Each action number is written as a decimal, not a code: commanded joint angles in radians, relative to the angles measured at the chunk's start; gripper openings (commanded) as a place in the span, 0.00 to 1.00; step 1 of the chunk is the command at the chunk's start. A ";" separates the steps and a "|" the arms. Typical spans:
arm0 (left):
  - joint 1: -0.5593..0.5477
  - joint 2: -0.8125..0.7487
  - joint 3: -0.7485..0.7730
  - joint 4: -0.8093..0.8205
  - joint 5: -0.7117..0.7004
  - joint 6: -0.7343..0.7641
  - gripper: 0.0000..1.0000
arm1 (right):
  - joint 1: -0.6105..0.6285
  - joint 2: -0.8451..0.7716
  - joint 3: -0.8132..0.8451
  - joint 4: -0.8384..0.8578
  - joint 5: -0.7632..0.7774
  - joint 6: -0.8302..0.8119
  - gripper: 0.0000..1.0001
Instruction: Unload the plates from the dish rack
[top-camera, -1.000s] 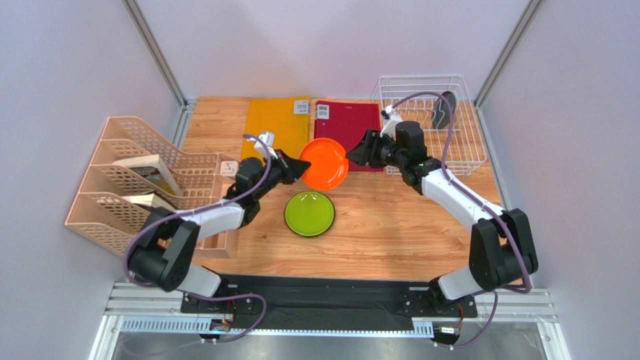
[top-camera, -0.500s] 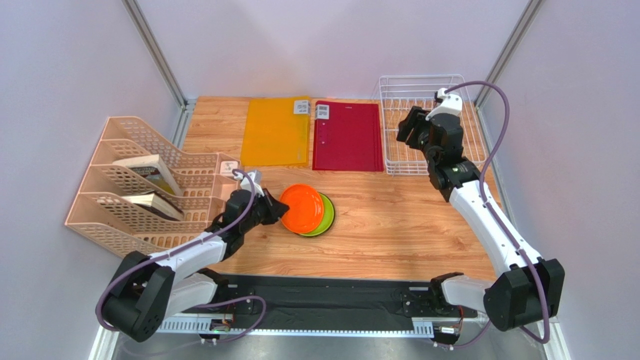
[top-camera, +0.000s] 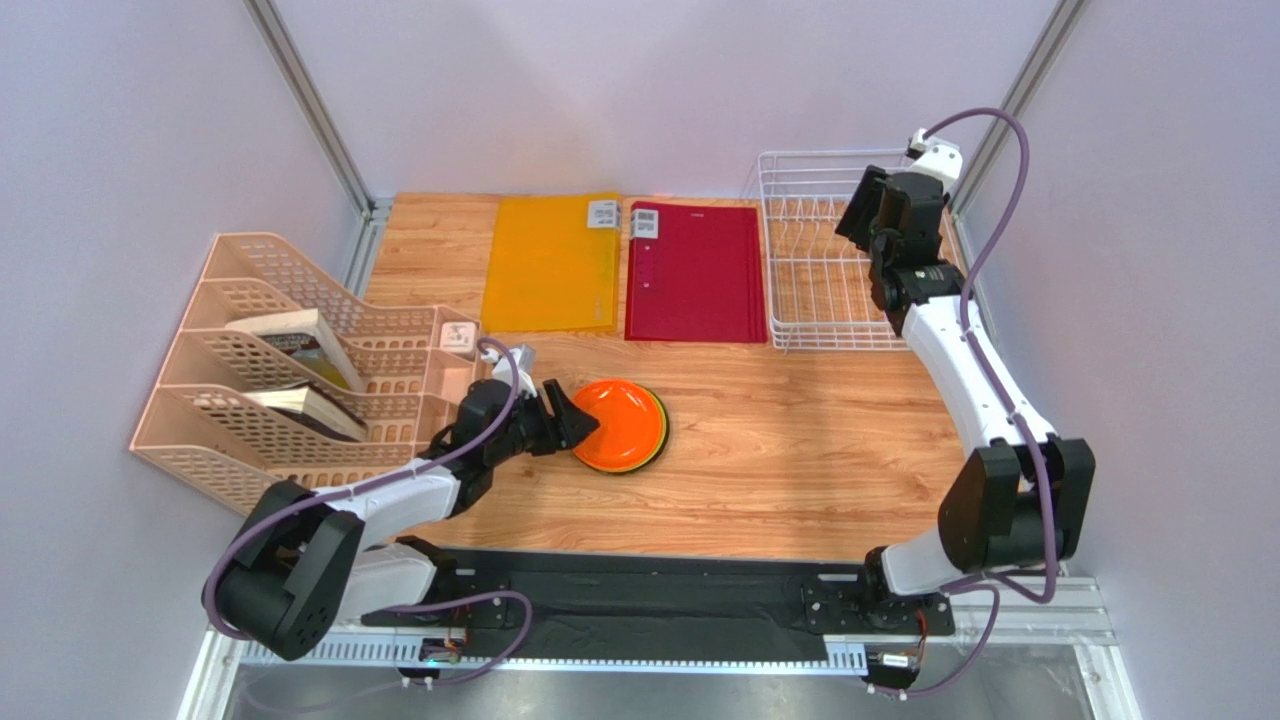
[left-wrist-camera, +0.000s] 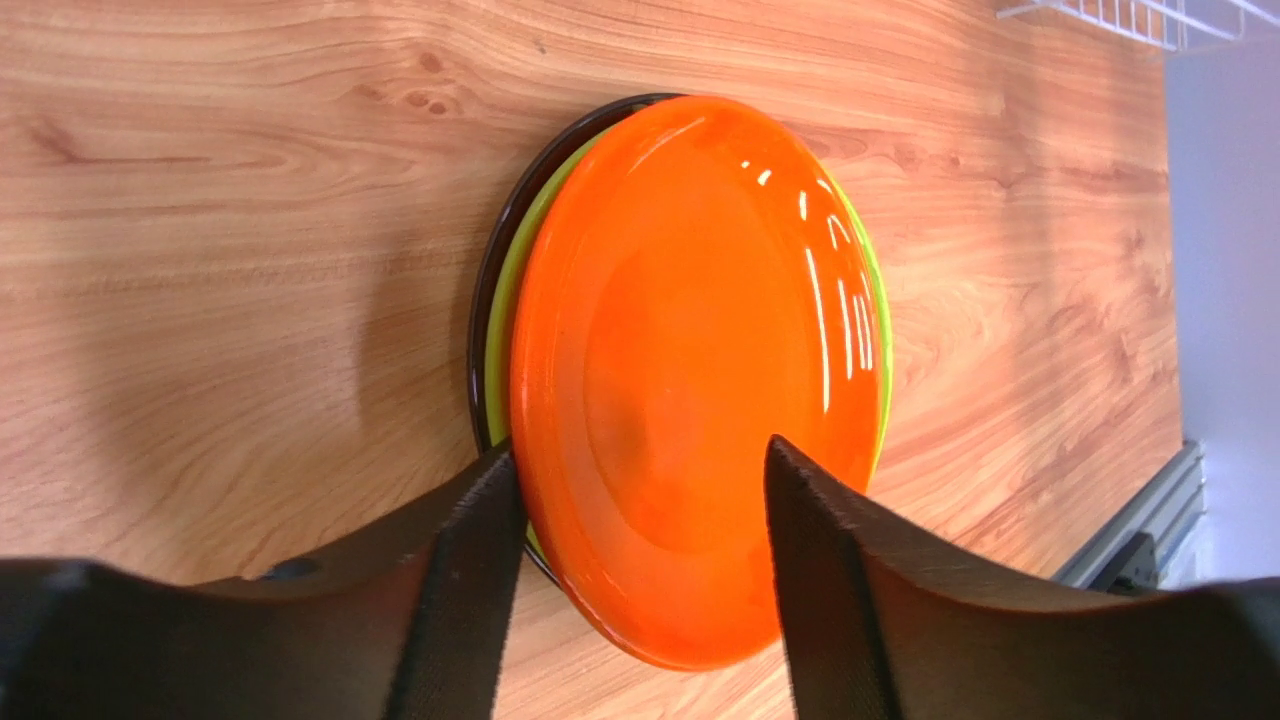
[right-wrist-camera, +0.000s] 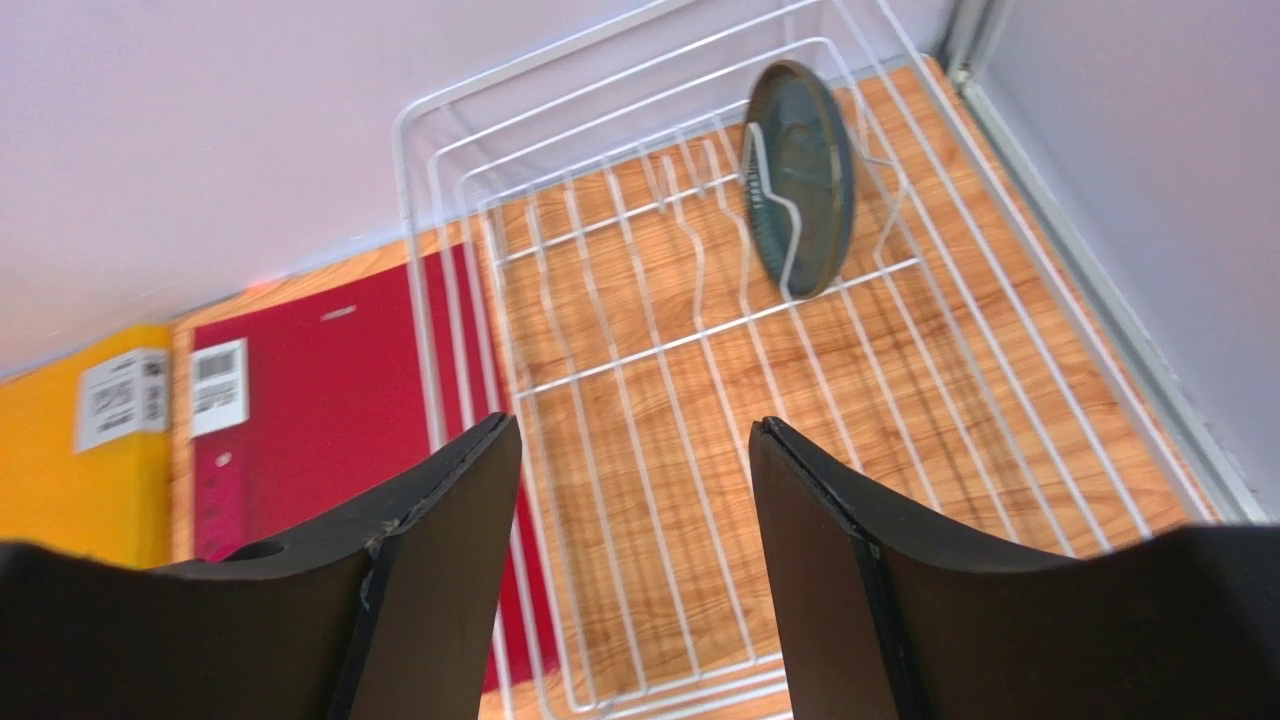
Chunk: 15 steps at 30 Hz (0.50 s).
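Your open right gripper (right-wrist-camera: 631, 450) hovers over the white wire dish rack (right-wrist-camera: 406, 180); its dark grey-teal round plate (right-wrist-camera: 804, 173) stands upright, upper right. Clip a wire and it topples. Your open left gripper (left-wrist-camera: 639, 458) straddles the stacked glossy orange round plate (left-wrist-camera: 691, 330).

The orange plate (top-camera: 619, 425) is not up in the air in the middle of the frame any more. It now lies flat on the green plate (left-wrist-camera: 511, 300), a bit lower down, and hides almost all of it. The left gripper (top-camera: 568, 426) has come down with it, and its jaws, shut a moment ago, now stand apart. The right gripper (top-camera: 860, 210) has left the plate's side and swung to the upper right, above the dish rack (top-camera: 819, 308).
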 joint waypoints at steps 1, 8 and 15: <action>0.002 0.002 -0.009 -0.018 -0.007 0.032 0.71 | -0.036 0.079 0.084 -0.001 0.095 -0.041 0.63; 0.002 -0.111 0.003 -0.116 -0.096 0.123 0.99 | -0.097 0.261 0.220 0.009 0.108 -0.132 0.63; 0.002 -0.222 0.039 -0.237 -0.153 0.180 1.00 | -0.203 0.501 0.540 -0.119 0.044 -0.155 0.62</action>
